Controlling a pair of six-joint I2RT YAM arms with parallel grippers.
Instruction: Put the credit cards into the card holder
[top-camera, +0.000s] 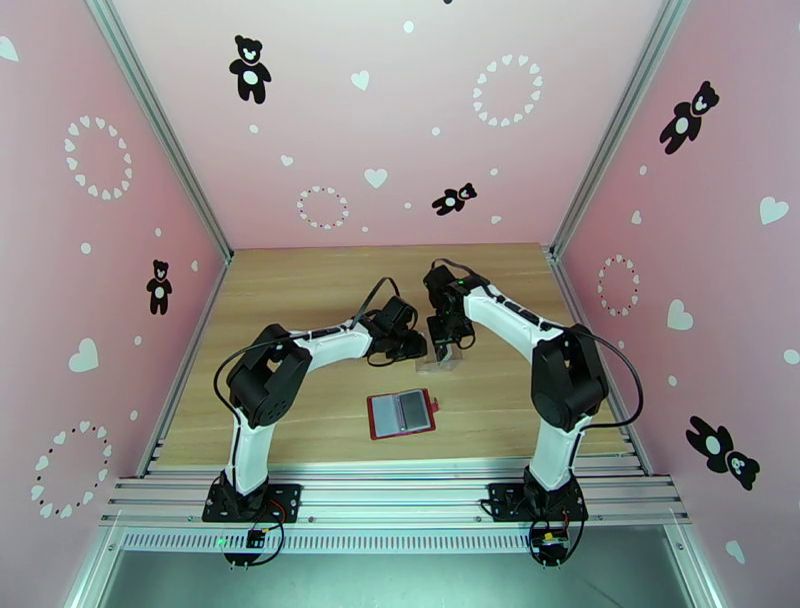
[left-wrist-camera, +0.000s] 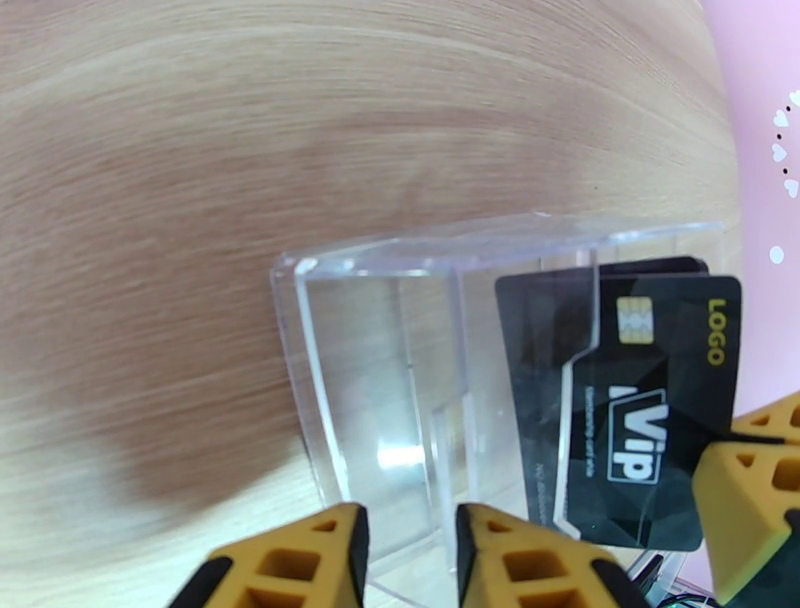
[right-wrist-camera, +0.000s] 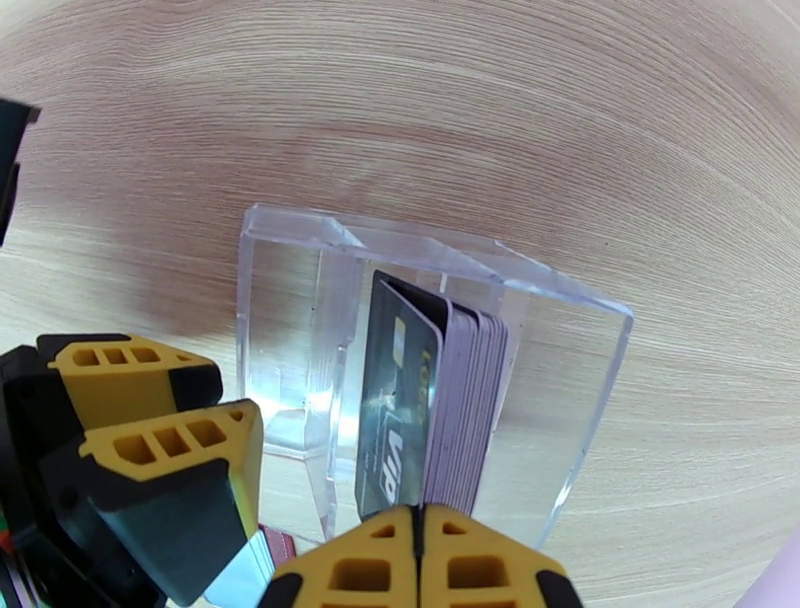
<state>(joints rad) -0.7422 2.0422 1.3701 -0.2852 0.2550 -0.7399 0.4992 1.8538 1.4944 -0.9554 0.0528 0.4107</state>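
A clear plastic tray (top-camera: 441, 362) (left-wrist-camera: 300, 330) (right-wrist-camera: 290, 300) stands mid-table and holds the credit cards upright. They are a black "VIP" card (left-wrist-camera: 650, 420) (right-wrist-camera: 395, 400) in front and several whitish-grey cards (right-wrist-camera: 470, 400) behind it. My right gripper (top-camera: 447, 346) (right-wrist-camera: 420, 560) is above the stack, its jaws pressed together on the black card's top edge. My left gripper (top-camera: 410, 348) (left-wrist-camera: 410, 560) straddles the tray's side wall with a narrow gap. The card holder (top-camera: 402, 413), a dark-red wallet, lies open and flat nearer the arm bases, grey sleeves up.
Pink walls with metal posts close off the wooden table (top-camera: 300, 290) on three sides. The two wrists nearly touch over the tray. Bare wood lies behind the tray and to both sides of the wallet.
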